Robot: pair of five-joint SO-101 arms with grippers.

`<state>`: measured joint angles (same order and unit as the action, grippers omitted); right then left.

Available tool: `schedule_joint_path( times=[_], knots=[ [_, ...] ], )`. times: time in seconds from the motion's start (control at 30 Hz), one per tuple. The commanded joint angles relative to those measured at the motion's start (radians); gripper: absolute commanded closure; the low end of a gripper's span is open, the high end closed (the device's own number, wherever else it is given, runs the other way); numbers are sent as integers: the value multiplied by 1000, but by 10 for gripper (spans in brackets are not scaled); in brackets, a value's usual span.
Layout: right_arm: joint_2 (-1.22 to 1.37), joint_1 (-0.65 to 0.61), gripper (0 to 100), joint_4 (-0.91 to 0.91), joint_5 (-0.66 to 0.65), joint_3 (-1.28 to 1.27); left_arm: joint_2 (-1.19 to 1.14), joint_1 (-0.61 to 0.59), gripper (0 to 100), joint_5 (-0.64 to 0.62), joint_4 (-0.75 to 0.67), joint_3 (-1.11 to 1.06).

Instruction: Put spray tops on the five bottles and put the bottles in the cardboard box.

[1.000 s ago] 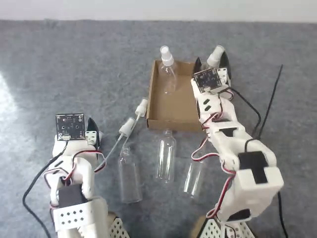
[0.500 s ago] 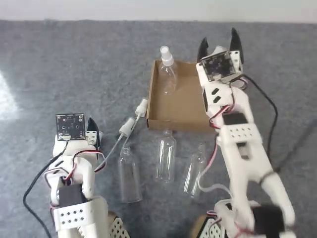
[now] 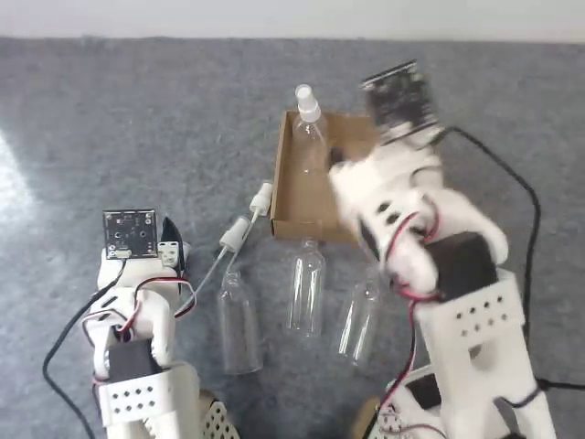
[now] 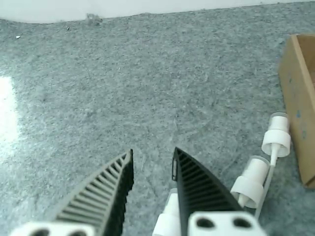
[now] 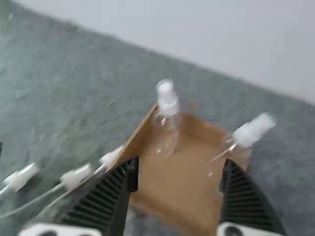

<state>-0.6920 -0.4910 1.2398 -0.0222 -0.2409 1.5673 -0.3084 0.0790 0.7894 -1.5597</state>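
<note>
Two clear plastic bottles with white spray tops (image 5: 166,105) lay in the shallow brown cardboard box (image 5: 187,191), and the right gripper (image 5: 179,164) hung above it, jaws partly open and empty (that delivery looked finished). Three uncapped clear bottles (image 3: 306,283) lay on the grey carpet (image 3: 137,119) just before the box, so capping came next: the left gripper (image 4: 153,153), narrowly parted and empty, needed one of the loose white spray tops (image 4: 253,179) nearby

Bench (image 3: 137,119): grey, fuzzy, felt-like surface.
Wall (image 3: 274,16): plain white, along the bench's far edge.
Light patch (image 3: 7,174): pale, at one side.
</note>
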Motion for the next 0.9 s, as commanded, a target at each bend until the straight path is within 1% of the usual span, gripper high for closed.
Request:
schedule_joint_path(
  times=[0.0, 0.07, 0.17, 0.37, 0.6, 0.73, 0.87],
  knots=[
    [47, -170, 768, 147, 123, 71, 12, 2, 885, 8, -37, -1],
    [101, -211, 768, 182, 206, 52, 6, -3, 885, 8, -58, -7],
    [176, -217, 768, 194, 281, -3, 6, -3, 885, 8, -77, -19],
    [266, -137, 768, 177, 295, -153, 9, -3, 885, 8, -77, -21],
    [257, -13, 772, 122, 299, -334, 11, -2, 885, 8, -75, -21],
    [257, -2, 768, 77, 411, -430, 11, 2, 885, 8, -75, -21],
    [254, 4, 768, -5, 445, -494, 11, 2, 885, 8, -74, -21]
  ],
)
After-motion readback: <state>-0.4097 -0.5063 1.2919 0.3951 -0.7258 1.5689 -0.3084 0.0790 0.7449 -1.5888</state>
